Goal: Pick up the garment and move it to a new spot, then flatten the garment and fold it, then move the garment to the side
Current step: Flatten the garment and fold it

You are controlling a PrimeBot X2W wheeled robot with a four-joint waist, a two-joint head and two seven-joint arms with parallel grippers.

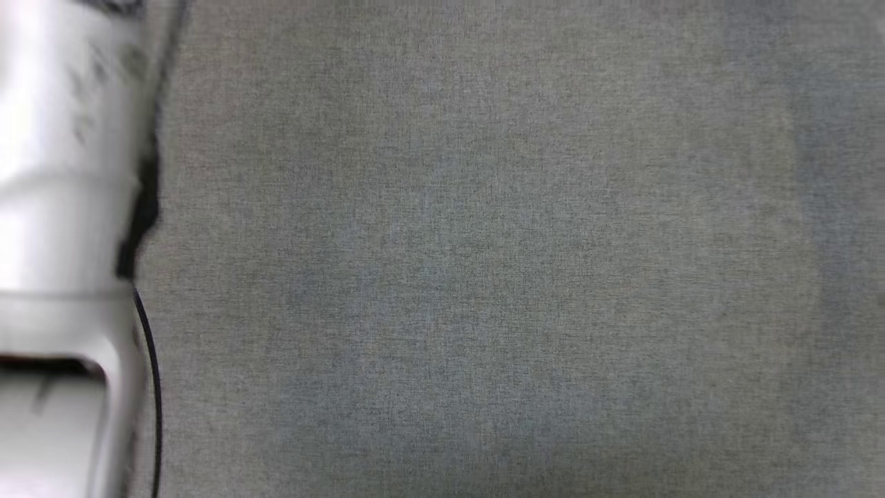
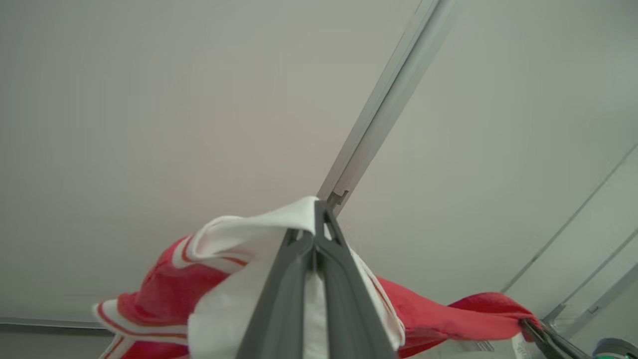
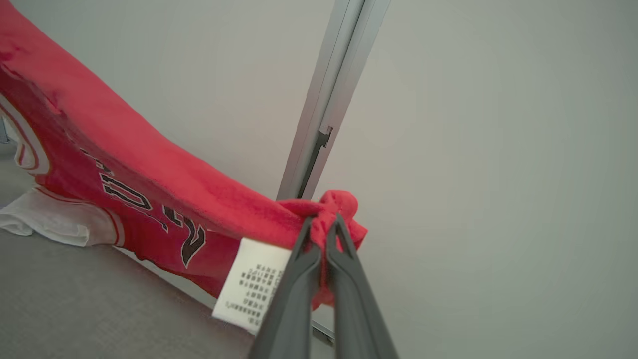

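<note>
You've got left gripper point(image 2: 319, 215) clamped on white edge of garment point(image 2: 169, 284). Right gripper point(image 3: 323, 225) pinched tight on bunched red corner, just beside white label point(image 3: 251, 284). Red-and-white garment hangs stretched between both grippers, far white end seems to rest on grey surface point(image 3: 75, 304). Your head view: same grey surface, pale forearm point(image 1: 62, 207) at left edge.

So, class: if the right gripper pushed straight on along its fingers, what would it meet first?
Past the garment it pinches, the right gripper likely meets the metal strip on the pale panel; depth unclear.
</note>
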